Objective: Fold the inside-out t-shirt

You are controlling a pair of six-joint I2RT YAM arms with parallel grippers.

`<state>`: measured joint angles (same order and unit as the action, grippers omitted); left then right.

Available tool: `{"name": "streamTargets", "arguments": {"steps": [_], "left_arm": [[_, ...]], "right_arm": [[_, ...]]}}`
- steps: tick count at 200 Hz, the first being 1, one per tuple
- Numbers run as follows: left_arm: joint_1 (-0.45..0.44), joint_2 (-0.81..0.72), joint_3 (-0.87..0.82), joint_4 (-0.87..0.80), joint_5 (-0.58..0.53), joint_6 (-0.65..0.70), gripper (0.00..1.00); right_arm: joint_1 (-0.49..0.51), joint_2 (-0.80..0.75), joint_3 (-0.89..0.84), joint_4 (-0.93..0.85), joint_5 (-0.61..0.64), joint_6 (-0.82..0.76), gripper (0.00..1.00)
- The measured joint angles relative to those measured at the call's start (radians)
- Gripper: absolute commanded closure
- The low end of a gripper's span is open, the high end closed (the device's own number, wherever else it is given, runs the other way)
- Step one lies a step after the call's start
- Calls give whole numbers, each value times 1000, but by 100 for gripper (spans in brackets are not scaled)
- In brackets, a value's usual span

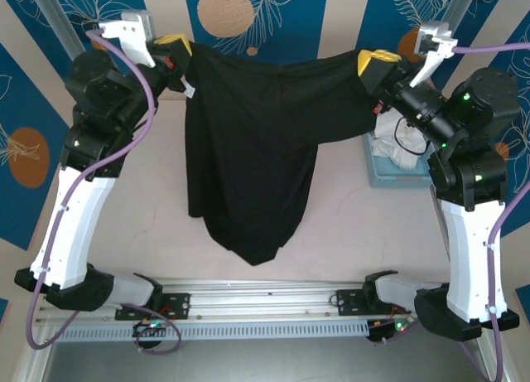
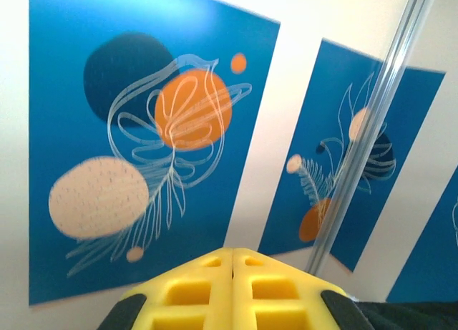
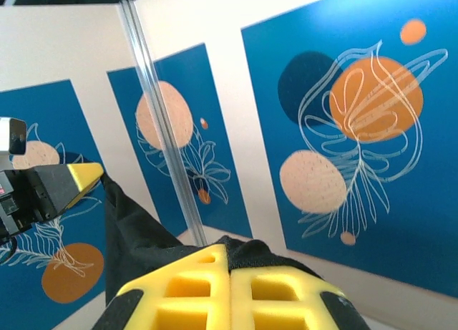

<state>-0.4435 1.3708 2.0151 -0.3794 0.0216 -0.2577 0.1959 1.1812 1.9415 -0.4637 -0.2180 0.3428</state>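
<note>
Your left claw and right claw each pinch a corner of the large black cloth t-shirt, its held edge spanning the upper frame, body draping toward lower centre over the pale surface.

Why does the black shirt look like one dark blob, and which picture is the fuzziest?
Top view: the t-shirt is so dark against the pale table that its folds barely show. Left wrist view: the wall posters and metal pole look soft and smeared. Right wrist view: sharper, with white glare along the top.
</note>
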Motion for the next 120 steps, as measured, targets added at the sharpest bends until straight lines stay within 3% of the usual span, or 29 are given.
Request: {"name": "streamTargets", "arguments": {"steps": [60,83,120], "left_arm": [[0,120,383,-42,-84,93,100],[8,198,447,-48,-142,123,100],[31,490,608,-72,-181,129,100]], "right_arm": [[1,70,152,37,-76,42,100],[-3,117,153,6,-28,29,100],[-50,304,138,-30,107,0,100]]}}
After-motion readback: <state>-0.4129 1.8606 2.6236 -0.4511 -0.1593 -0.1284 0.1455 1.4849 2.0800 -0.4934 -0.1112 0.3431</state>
